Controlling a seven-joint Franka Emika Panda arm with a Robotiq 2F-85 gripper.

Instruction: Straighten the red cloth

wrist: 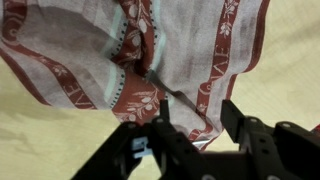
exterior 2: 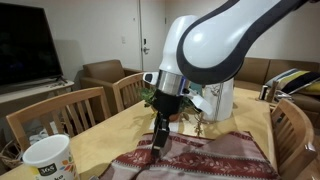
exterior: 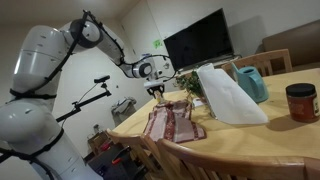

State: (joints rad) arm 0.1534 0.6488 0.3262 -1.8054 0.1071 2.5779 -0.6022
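Gripper (wrist: 198,125) at red cloth (wrist: 110,50) edge, grip unclear; cloth wrinkled, pale-striped.

The tool (wrist: 200,135) straddles a hem of the red cloth (wrist: 130,50) (rumpled, pale-striped); jaws apart.

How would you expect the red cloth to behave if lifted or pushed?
Probably floppy: the red cloth lies in soft folds, so lifted by one edge it would likely drape. Pushed, it may bunch rather than slide across the table. It looks thin, so presumably light.
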